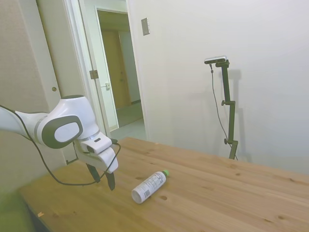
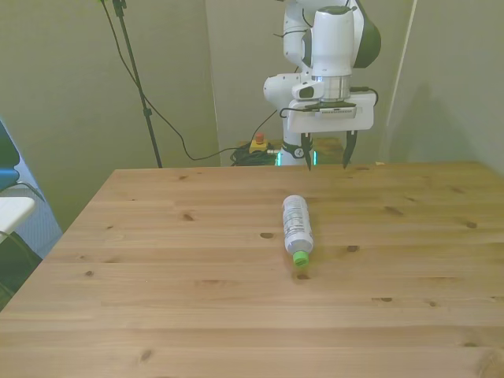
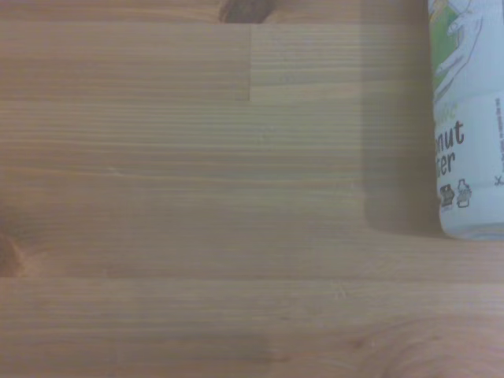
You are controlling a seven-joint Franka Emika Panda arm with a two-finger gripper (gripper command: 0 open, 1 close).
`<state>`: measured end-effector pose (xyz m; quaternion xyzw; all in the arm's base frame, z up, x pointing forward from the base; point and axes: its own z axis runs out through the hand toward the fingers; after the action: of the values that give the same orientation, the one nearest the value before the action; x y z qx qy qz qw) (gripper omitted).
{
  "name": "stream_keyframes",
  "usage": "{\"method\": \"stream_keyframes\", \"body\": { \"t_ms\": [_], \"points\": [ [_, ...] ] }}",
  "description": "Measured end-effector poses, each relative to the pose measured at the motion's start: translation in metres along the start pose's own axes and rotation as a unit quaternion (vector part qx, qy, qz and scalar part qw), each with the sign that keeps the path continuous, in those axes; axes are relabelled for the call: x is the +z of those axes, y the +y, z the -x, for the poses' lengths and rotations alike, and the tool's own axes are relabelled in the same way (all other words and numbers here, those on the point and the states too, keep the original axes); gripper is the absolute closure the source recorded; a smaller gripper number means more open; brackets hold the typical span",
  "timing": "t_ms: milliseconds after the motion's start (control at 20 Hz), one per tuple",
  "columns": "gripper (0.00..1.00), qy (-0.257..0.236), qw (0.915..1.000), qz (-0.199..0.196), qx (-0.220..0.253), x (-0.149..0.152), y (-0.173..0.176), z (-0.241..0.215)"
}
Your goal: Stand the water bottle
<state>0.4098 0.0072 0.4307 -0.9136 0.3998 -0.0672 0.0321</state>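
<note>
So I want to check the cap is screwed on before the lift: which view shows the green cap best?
The front view: the green cap faces that camera, unobstructed, on the lying water bottle. The side view shows it small, at the bottle's far end. The wrist view catches only label and base, no cap.

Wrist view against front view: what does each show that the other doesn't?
Only the wrist view shows the bottle's label print up close, with dark letters and small icons near the base end; the cap is outside it.

Only the front view shows the whole bottle lying on its side, its green cap pointing toward the camera, and the tool open and hanging above the table's far edge, clear of the bottle.

Both show the bottle lying on the wooden table, not yet stood up.
</note>
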Motion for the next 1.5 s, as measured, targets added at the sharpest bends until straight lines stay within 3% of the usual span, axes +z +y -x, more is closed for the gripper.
{"method": "stream_keyframes", "body": {
  "t_ms": [350,800,1100,1500],
  "points": [
    [0.00,0.026,0.9996,-0.008,-0.003,0.002,-0.003,-0.015],
    [0.00,0.058,0.9978,-0.020,0.024,-0.014,-0.025,-0.124],
    [0.00,0.072,0.9970,-0.029,0.010,0.011,-0.065,-0.161],
    [0.00,0.068,0.9974,-0.018,0.017,0.054,-0.094,-0.193]
  ]
}}
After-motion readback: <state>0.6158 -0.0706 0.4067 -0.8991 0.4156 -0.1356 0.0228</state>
